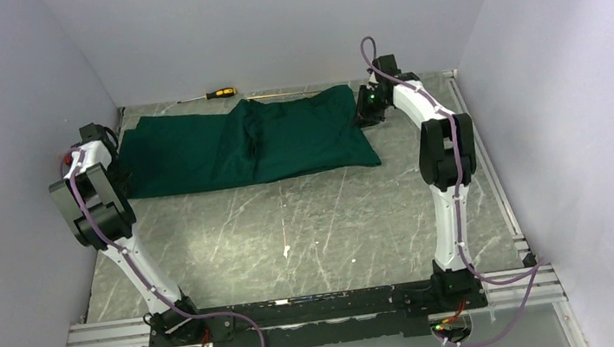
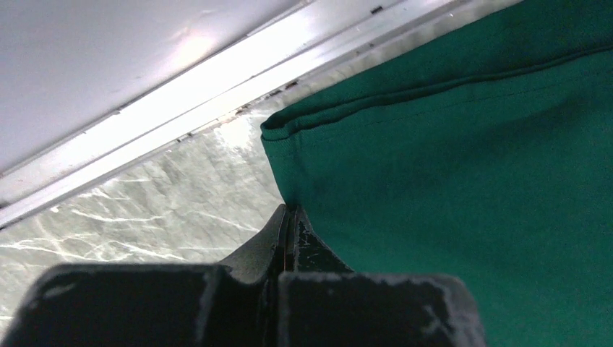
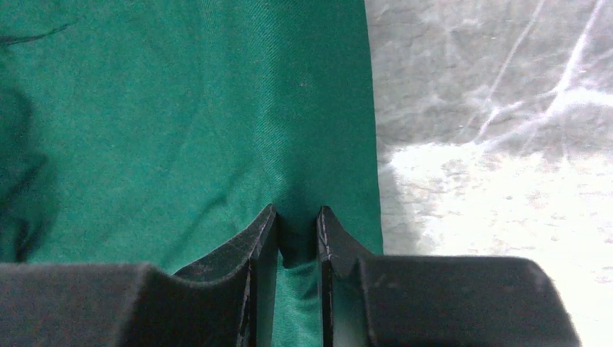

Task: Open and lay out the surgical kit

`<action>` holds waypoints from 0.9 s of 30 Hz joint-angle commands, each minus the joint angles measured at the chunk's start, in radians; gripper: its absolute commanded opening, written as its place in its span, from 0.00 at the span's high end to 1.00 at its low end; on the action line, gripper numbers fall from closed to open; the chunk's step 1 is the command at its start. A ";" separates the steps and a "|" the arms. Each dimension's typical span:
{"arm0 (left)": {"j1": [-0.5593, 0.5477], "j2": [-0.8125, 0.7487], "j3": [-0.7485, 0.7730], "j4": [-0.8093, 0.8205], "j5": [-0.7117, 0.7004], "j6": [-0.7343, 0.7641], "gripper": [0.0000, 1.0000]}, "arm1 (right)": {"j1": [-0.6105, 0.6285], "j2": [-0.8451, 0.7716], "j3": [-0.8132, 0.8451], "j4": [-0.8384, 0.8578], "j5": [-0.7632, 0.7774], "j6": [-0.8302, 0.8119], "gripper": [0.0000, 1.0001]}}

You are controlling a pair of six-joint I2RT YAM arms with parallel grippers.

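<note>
The dark green cloth (image 1: 239,142) lies spread across the far part of the table, with a bunched fold near its middle. The wire-mesh tray and steel instruments are not in view. My left gripper (image 1: 113,147) is at the cloth's left edge. In the left wrist view, the left gripper (image 2: 289,211) has its jaws pressed together right on the hemmed edge of the cloth (image 2: 448,159). My right gripper (image 1: 363,108) is at the cloth's right end. In the right wrist view, the right gripper (image 3: 296,213) stands with a narrow gap, cloth (image 3: 181,108) showing between the jaws.
A yellow-and-black screwdriver (image 1: 216,93) lies at the back wall behind the cloth. A metal rail (image 2: 217,79) runs along the left wall close to the left gripper. The grey marbled tabletop (image 1: 309,225) stretches between the cloth and the arm bases.
</note>
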 commanded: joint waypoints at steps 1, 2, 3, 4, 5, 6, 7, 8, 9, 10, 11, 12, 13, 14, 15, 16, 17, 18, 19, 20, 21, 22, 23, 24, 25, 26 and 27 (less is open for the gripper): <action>0.056 -0.002 0.040 0.006 -0.195 0.022 1.00 | 0.050 -0.022 -0.050 0.015 -0.001 0.078 0.83; 0.060 -0.002 0.039 0.016 -0.194 0.032 1.00 | 0.053 -0.028 -0.059 0.021 0.003 0.089 0.83; 0.065 0.001 0.043 0.022 -0.194 0.040 1.00 | 0.056 -0.033 -0.070 0.030 0.007 0.100 0.83; 0.068 0.007 0.054 0.023 -0.196 0.047 1.00 | 0.062 -0.041 -0.079 0.035 0.017 0.110 0.83; 0.071 0.016 0.069 0.019 -0.200 0.053 1.00 | 0.065 -0.048 -0.091 0.043 0.023 0.121 0.83; 0.072 0.021 0.081 0.017 -0.204 0.058 1.00 | 0.069 -0.055 -0.103 0.053 0.021 0.135 0.83; 0.072 0.025 0.092 0.015 -0.209 0.062 1.00 | 0.073 -0.061 -0.118 0.064 0.019 0.144 0.83; 0.072 0.022 0.097 0.021 -0.211 0.068 1.00 | 0.079 -0.066 -0.132 0.076 0.017 0.151 0.83; 0.072 0.019 0.096 0.028 -0.214 0.070 1.00 | 0.083 -0.068 -0.141 0.082 0.012 0.153 0.83; 0.073 0.010 0.092 0.036 -0.224 0.069 1.00 | 0.088 -0.068 -0.143 0.081 0.012 0.151 0.83; 0.073 0.005 0.086 0.045 -0.229 0.073 1.00 | 0.091 -0.069 -0.145 0.075 0.019 0.150 0.83; 0.073 0.003 0.085 0.046 -0.238 0.075 1.00 | 0.094 -0.070 -0.147 0.074 0.024 0.150 0.83; 0.073 0.005 0.089 0.038 -0.252 0.074 1.00 | 0.095 -0.073 -0.152 0.075 0.022 0.150 0.82; 0.073 0.007 0.095 0.032 -0.259 0.075 1.00 | 0.096 -0.076 -0.154 0.074 0.026 0.148 0.82; 0.073 0.007 0.102 0.028 -0.256 0.080 0.96 | 0.096 -0.078 -0.152 0.070 0.032 0.147 0.81; 0.071 0.003 0.105 0.025 -0.243 0.085 0.89 | 0.096 -0.083 -0.147 0.056 0.050 0.142 0.80; 0.067 -0.006 0.102 0.026 -0.234 0.089 0.80 | 0.094 -0.086 -0.135 0.040 0.072 0.137 0.78; 0.061 -0.021 0.094 0.031 -0.229 0.092 0.69 | 0.092 -0.089 -0.117 0.020 0.100 0.129 0.72; 0.051 -0.042 0.083 0.041 -0.221 0.096 0.62 | 0.091 -0.094 -0.093 -0.006 0.132 0.122 0.66; 0.039 -0.063 0.070 0.055 -0.214 0.106 0.56 | 0.088 -0.102 -0.060 -0.027 0.158 0.117 0.60; 0.023 -0.086 0.058 0.067 -0.210 0.116 0.51 | 0.084 -0.110 -0.038 -0.042 0.177 0.113 0.54; 0.007 -0.104 0.050 0.074 -0.208 0.125 0.48 | 0.081 -0.123 -0.022 -0.051 0.194 0.109 0.47; -0.012 -0.122 0.047 0.069 -0.209 0.128 0.46 | 0.079 -0.137 -0.005 -0.058 0.211 0.107 0.41; -0.026 -0.136 0.045 0.064 -0.207 0.128 0.45 | 0.079 -0.151 0.012 -0.066 0.229 0.107 0.36; -0.041 -0.151 0.042 0.059 -0.207 0.125 0.43 | 0.079 -0.161 0.028 -0.073 0.241 0.107 0.34; -0.055 -0.166 0.036 0.053 -0.204 0.119 0.42 | 0.081 -0.170 0.043 -0.078 0.250 0.110 0.32; -0.066 -0.180 0.028 0.052 -0.194 0.114 0.41 | 0.084 -0.178 0.055 -0.083 0.257 0.113 0.31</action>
